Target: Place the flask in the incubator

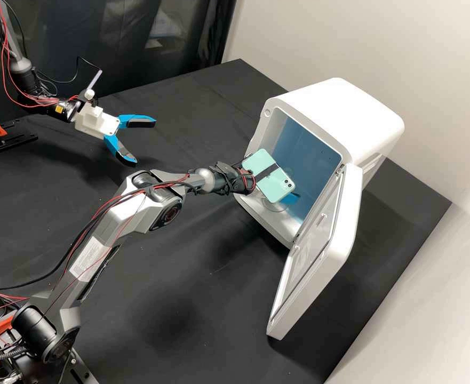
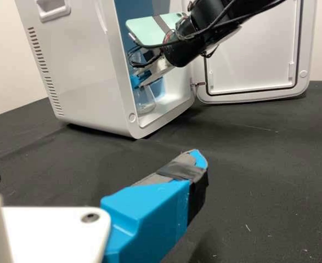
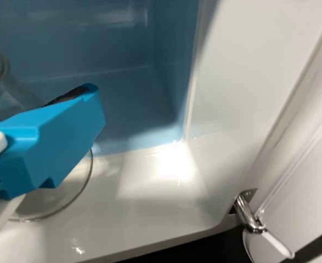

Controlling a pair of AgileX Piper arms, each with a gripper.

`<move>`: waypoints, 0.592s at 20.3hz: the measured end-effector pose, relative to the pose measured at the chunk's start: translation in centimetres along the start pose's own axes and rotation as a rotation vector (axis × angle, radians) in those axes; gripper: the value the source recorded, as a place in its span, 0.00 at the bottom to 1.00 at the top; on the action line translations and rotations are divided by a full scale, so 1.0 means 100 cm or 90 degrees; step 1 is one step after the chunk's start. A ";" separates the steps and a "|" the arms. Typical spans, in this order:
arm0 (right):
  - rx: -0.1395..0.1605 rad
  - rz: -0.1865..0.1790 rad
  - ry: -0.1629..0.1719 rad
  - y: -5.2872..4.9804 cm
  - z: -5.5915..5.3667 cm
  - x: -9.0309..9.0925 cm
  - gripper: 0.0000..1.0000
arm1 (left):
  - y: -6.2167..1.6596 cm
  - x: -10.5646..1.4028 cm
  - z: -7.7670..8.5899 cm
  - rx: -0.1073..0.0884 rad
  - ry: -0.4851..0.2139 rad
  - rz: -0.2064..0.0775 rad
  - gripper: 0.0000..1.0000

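Inside the white incubator [image 1: 352, 117] the right gripper [image 2: 139, 82] is largely hidden from us behind a mint-green phone [image 1: 268, 176] strapped to its wrist. We therefore cannot tell how its jaws stand or whether they hold the glass flask [image 2: 145, 102], which stands on the chamber's white floor with its neck cut off in the right wrist view. The door [image 1: 320, 250] hangs wide open near the worktop's [image 1: 202, 288] edge, and the left gripper [image 1: 143, 141] hovers well apart, a broad stretch of black worktop between it and the incubator, jaws spread wide and holding nothing.
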 end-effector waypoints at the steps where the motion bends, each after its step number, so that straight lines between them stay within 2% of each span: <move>1: -0.001 -0.003 -0.003 -0.002 0.002 0.001 1.00 | 0.0000 0.000 0.000 0.000 0.000 0.000 1.00; 3: -0.003 -0.006 -0.006 -0.004 0.004 0.002 1.00 | 0.0000 0.000 0.000 0.000 0.001 0.000 1.00; 6: -0.005 -0.009 -0.011 -0.007 0.006 0.003 1.00 | 0.0003 -0.001 -0.003 0.007 0.009 0.001 1.00; 12: -0.003 -0.015 -0.020 -0.009 0.011 0.004 1.00 | 0.0006 -0.001 -0.005 0.006 0.018 0.003 1.00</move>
